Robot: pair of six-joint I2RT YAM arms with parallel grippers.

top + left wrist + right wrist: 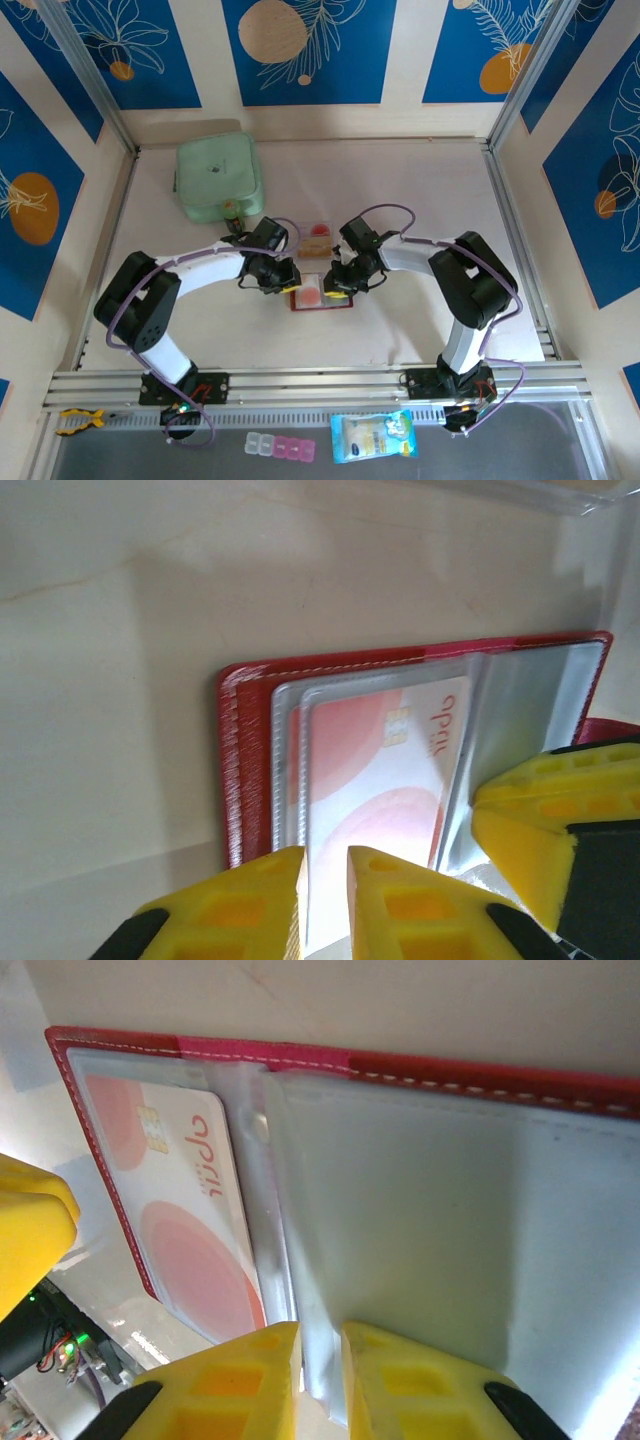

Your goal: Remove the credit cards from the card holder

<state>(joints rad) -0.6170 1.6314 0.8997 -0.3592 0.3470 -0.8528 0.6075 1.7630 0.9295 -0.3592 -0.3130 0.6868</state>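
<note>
**On the pale table, two grippers at an open card holder**

The pale wooden table [420, 200] lies inside walls of blue leaf-patterned panels, and both arms reach in to its middle.

The left gripper [325, 858] has its yellow fingers nearly together, with only a thin slit between them. The near edge of a credit card [380, 770] runs into that slit. The card is cream with pinkish-red discs and a small chip. I cannot tell whether the fingers have bitten on it or whether the clear sleeve over it is caught as well. Approaching from the open edge suits a straight pull out of the pocket.

The right gripper [320, 1330] is clamped on the edge of a clear pocket leaf [420, 1220], just beside the card. This is probably to pin the card holder [240, 760] flat so that it does not slide when the card is drawn.

The holder lies open under both sets of fingers, its red stitched border framing the greyish pockets. The card is seated deep in the pocket on the left gripper's side.

Just beyond the grippers, a small packaged item with a red disc lies on the table. Farther off, beyond the left gripper, a pale green container [218, 178] sits well apart.
</note>
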